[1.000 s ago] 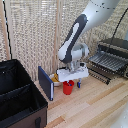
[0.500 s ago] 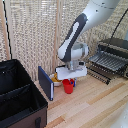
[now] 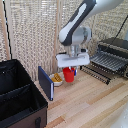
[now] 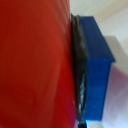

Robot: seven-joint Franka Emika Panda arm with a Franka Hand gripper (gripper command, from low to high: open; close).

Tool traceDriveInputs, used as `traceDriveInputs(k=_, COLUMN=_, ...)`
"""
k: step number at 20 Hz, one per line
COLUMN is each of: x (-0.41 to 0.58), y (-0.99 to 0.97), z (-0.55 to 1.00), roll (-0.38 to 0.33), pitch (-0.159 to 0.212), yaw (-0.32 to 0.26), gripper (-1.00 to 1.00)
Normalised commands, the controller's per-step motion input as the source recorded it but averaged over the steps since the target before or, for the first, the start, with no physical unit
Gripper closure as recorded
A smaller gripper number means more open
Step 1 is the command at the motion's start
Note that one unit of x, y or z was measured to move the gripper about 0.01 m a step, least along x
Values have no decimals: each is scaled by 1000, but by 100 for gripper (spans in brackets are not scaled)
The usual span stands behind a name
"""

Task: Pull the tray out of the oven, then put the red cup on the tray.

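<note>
Exterior view: even, bright indoor light, soft overall blur, low resolution. Faint shadow under blue board (image 3: 45, 83) on wooden table (image 3: 95, 102). Wrist view: extreme close-up, red cup (image 4: 32, 65) fills left half of frame, out of focus, edges smeared.

The oven (image 3: 116, 56) is set at the exterior view's right, against the screen (image 3: 35, 35) behind the table (image 3: 90, 107). The tray (image 3: 104, 62) is drawn out of it, over the lowered door (image 3: 96, 74). The cup (image 3: 68, 74) is held off the table by the gripper (image 3: 71, 70), to the left of the tray. A bowl (image 3: 57, 80) is placed beside the cup, an upright board (image 3: 45, 83) left of that, and a bin (image 3: 19, 97) at the far left.
</note>
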Motion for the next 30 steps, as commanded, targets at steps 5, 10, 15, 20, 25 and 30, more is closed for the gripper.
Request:
traceDriveInputs(k=5, x=487, y=-293, z=743, roll=-11, pitch=52, yaw=-189, gripper=100)
traceDriveInputs(k=10, x=438, y=-175, z=530, roll=-54, pitch=3, yaw=-259, gripper=100)
traceDriveInputs(k=15, x=338, y=-225, z=307, roll=-12, pitch=-13, yaw=-280, gripper=100)
traceDriveInputs(k=20, x=233, y=-536, z=276, roll=0, pitch=-18, yaw=-216, gripper=100)
traceDriveInputs(k=25, x=132, y=-767, z=273, roll=0, pitch=-2, yaw=-151, gripper=100)
traceDriveInputs(k=30, x=91, y=-799, z=205, roll=5, pitch=-4, yaw=-135, gripper=100)
